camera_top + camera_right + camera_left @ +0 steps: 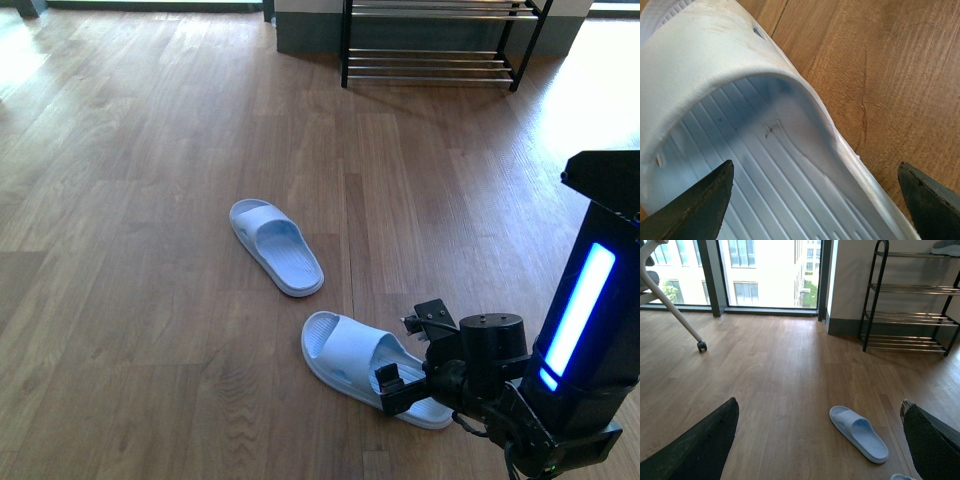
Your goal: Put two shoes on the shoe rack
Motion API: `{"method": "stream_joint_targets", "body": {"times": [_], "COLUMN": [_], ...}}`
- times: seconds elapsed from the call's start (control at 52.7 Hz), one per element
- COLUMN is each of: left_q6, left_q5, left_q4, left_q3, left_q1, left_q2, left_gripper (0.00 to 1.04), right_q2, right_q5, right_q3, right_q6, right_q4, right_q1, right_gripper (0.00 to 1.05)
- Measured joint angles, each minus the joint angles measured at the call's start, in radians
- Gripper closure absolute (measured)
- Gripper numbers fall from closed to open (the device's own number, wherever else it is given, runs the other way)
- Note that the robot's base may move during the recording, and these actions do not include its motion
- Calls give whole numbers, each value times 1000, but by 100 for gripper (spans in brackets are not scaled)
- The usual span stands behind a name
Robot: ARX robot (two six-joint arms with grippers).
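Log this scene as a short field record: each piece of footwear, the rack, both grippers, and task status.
near slide: light blue, flat on the wood floor, one end under the right gripper
far slide: light blue, on the floor, apart from the near one, nearer the rack
shoe rack: black frame, chrome bars, at the far end of the floor
right gripper: open, straddling the near slide, not closed on it
left gripper: open, holding nothing
task status: neither slide on the rack yet
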Motion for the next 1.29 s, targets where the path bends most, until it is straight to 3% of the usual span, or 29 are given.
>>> {"method": "stream_joint_targets", "body": {"times": [0.285, 0.627, 0.949, 1.12, 1.291], "left_q6": [0, 0, 0, 0, 0], "left_q5": [0, 0, 0, 0, 0], "left_q4": [0, 0, 0, 0, 0], "left_q3": [0, 0, 0, 0, 0], "left_q1": [0, 0, 0, 0, 0], "left_q2": [0, 0, 0, 0, 0], "left_gripper": [9, 9, 9, 9, 9], "right_q2": [-10, -11, -20, -105, -328], "right_q5": [61, 129, 162, 175, 154], "right_q3": [49, 203, 191, 13, -314], "right_q6": [67, 65, 21, -75, -274], "right_q4": [-28, -198, -201, -95, 19], "right_q1": [103, 154, 138, 96, -18], "right_gripper": [10, 62, 103, 103, 103]}}
